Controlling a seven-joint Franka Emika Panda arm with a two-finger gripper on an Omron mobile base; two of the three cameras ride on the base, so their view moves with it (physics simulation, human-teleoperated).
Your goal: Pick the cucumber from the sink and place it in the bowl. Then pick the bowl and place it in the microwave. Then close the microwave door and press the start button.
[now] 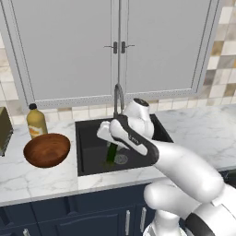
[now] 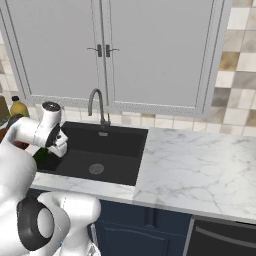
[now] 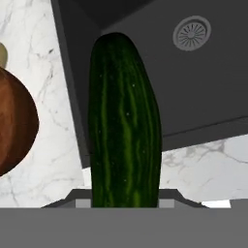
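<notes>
The dark green cucumber point(image 1: 111, 154) hangs upright over the left part of the black sink point(image 1: 90, 131), lifted above the basin floor. My gripper point(image 1: 110, 142) is shut on the cucumber's upper end. In the hand view the cucumber point(image 3: 125, 131) runs up the middle from between my fingers, with the sink's drain point(image 3: 192, 33) beyond it. The reddish-brown wooden bowl point(image 1: 46, 150) stands on the marble counter just left of the sink, and its rim point(image 3: 14, 126) shows at the left of the hand view. From the right base view the cucumber point(image 2: 42, 157) peeks out below my hand.
A curved steel faucet point(image 1: 118, 94) rises behind the sink. A yellow bottle point(image 1: 36, 120) stands behind the bowl, and a brownish box edge point(image 1: 4, 129) is at the far left. Marble counter point(image 2: 200, 165) stretches right of the sink. Grey wall cabinets point(image 1: 115, 46) hang above.
</notes>
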